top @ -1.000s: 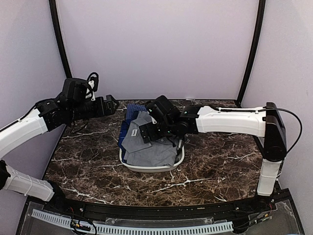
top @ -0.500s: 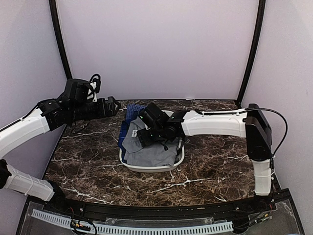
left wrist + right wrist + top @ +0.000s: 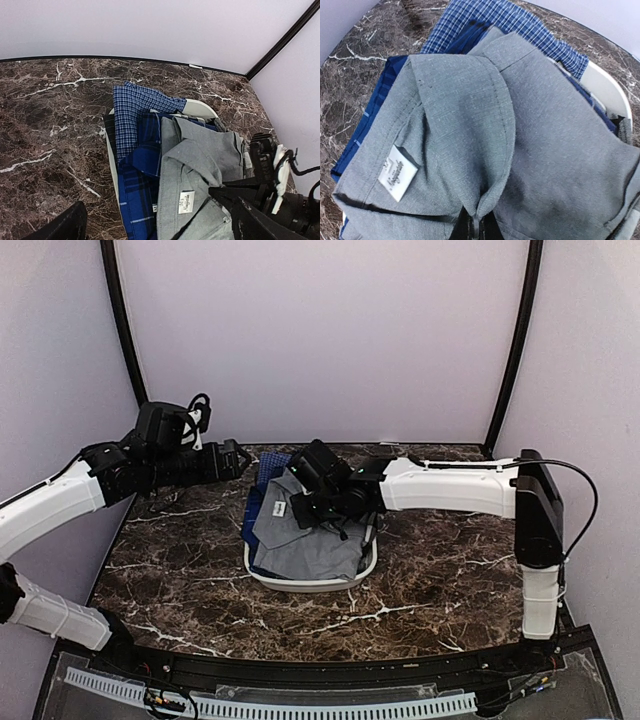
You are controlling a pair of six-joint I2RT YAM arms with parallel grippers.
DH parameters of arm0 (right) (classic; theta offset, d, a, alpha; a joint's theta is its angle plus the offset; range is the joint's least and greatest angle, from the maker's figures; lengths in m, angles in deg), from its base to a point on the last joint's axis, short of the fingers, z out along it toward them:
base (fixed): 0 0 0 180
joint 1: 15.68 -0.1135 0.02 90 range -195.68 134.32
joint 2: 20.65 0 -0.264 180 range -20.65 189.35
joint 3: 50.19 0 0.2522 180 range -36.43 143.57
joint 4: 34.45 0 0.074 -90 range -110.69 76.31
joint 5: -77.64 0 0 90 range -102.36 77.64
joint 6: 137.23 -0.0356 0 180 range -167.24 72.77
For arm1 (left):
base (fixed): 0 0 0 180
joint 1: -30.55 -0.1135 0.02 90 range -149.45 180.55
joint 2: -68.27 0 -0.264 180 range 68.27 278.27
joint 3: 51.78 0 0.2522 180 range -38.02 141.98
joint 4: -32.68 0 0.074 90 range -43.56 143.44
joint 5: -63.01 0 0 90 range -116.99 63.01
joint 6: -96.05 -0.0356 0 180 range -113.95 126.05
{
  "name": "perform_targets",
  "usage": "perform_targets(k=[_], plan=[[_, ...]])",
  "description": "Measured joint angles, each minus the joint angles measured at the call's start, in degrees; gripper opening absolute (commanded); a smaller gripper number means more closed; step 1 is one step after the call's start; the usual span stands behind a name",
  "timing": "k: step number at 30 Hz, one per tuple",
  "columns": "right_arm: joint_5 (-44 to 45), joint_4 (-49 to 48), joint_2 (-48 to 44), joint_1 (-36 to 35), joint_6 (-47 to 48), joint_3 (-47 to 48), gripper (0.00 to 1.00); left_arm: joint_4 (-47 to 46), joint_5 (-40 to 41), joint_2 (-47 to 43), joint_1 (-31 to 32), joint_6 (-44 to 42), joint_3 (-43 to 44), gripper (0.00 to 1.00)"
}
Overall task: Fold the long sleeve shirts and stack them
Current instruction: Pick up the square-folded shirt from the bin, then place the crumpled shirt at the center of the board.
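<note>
The right gripper is pinching a ridge of the grey shirt by its collar, jaws closed tight on the cloth over the middle of the white basket. The grey shirt is lying crumpled on top inside the basket with its white label facing up. The dark blue plaid shirt is lying beneath it, spilling over the basket's left and far rim. The left gripper is hovering left of the basket's far edge, above the marble table, its jaws standing wide with nothing between them.

The step in hand is most likely drawing the grey shirt out of the basket for spreading and folding. To do it well, the right arm should be rising slowly, straight above the basket, so the grey cloth is peeling off the plaid one rather than dragging it along. The two are touching, and a sleeve may be caught underneath. The pinch is taking only a narrow fold, so a jerk could be pulling it loose. Once the shirt is hanging clear of the basket rim, the left gripper is well placed for taking a second hold by the collar's other side, so the garment is landing flat in front of the basket.
</note>
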Motion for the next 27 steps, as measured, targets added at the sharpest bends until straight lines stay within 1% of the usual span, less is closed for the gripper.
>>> perform_targets(k=[9,15,21,27], plan=[[5.57,2.25,-9.09,2.05,1.38,0.79,0.00,-0.31,-1.38,0.70,0.00,0.22,0.00,0.99],[11.78,4.92,-14.34,3.80,3.80,4.46,0.00,-1.36,-3.80,1.40,0.00,0.39,0.02,0.99],[20.20,6.45,-20.31,5.86,9.11,9.03,0.00,-2.84,-8.00,3.43,0.00,1.03,0.02,0.99],[29.70,4.61,-27.89,7.76,17.55,12.87,0.00,-4.28,-12.07,6.38,0.15,1.66,0.35,0.99]])
